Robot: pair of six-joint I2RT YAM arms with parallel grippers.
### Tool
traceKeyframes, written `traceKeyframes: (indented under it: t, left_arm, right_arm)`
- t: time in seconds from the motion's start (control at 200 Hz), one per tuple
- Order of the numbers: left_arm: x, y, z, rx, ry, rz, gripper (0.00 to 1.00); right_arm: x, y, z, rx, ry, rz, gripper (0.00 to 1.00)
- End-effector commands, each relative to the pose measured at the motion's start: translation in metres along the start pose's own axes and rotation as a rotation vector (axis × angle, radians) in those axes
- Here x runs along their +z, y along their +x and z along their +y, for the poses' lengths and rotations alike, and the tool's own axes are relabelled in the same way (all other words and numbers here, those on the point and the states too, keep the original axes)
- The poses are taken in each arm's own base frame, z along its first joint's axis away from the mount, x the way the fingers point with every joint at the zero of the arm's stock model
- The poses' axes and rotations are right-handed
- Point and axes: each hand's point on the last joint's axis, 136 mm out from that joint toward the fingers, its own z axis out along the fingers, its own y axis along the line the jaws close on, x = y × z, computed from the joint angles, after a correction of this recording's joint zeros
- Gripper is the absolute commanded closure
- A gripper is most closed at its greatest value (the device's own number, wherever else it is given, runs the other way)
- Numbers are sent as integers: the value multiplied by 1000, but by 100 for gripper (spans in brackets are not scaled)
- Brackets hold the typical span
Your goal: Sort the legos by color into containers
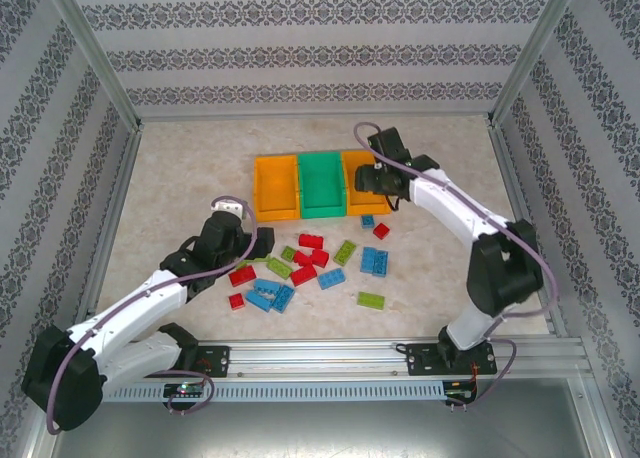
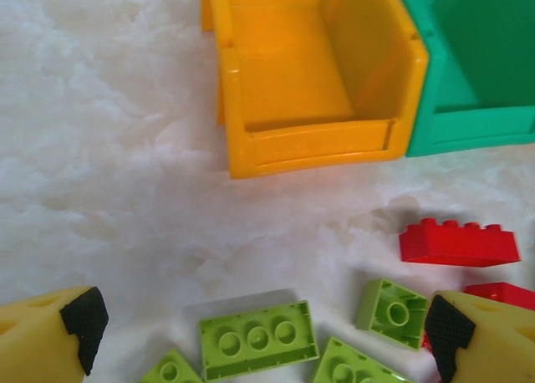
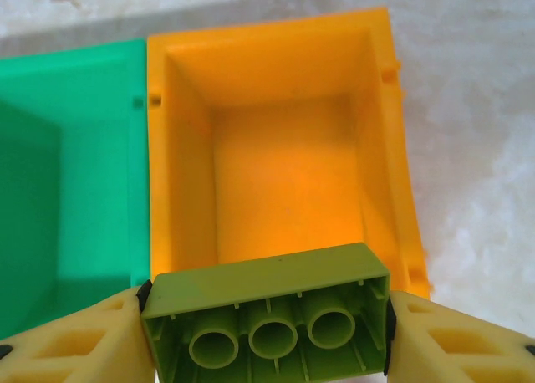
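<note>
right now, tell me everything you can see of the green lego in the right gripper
The light green brick is a glossy plastic lego, hollow underside facing the wrist camera with three round tubes in a row. The right gripper clamps its short ends between yellow fingers. It hangs level over the near wall of the orange bin; only the fingers seem to touch it.

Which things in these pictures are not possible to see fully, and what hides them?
Top view: right orange bin, inside partly covered by the right arm.
Right wrist view: held green brick, studs face away, lower part cut off by the bottom edge.
Left wrist view: green bin, cut off by the right edge; one red brick, half hidden behind a jaw.
</note>
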Motion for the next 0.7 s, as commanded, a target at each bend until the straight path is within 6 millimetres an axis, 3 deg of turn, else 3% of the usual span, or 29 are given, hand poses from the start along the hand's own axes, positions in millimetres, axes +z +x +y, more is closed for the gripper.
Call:
traceKeyframes:
  t: [0.0, 0.13, 0.39, 0.565, 0.694]
  left_arm:
    - [-4, 4, 9, 10, -71, 39, 1]
    - [-4, 12, 23, -13, -154, 74, 1]
    - [0, 33, 40, -39, -264, 200, 1]
    - [10, 51, 46, -73, -302, 328, 1]
    - [17, 56, 42, -95, -289, 368, 1]
  right_arm:
    - [22, -6, -1, -20, 27, 38, 40]
    - [42, -7, -1, -16, 42, 62, 38]
    - [63, -6, -9, 16, 41, 105, 33]
    - [67, -1, -6, 5, 25, 120, 24]
    - [59, -4, 1, -20, -4, 101, 19]
